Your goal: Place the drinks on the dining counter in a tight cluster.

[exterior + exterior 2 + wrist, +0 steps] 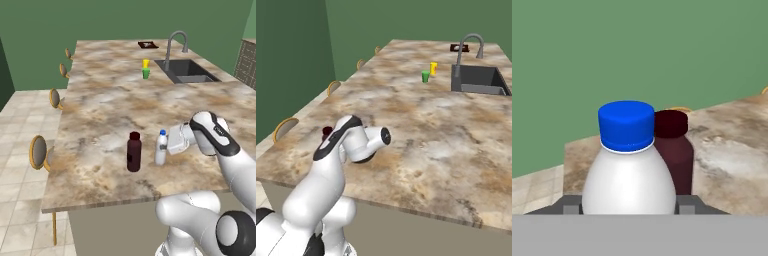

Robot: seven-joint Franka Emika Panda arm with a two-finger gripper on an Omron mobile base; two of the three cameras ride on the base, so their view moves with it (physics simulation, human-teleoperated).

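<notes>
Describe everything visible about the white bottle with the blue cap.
The white bottle is small, with a rounded, plastic-looking white body and a ridged blue screw cap. It stands upright on the marbled dining counter, close beside the maroon bottle without visibly touching. The gripper is closed around its body.

Hidden and cut-off parts
The white bottle (629,175) covers part of the maroon bottle (677,150) behind it; the arm hides the maroon bottle's body in the right base view.
</notes>
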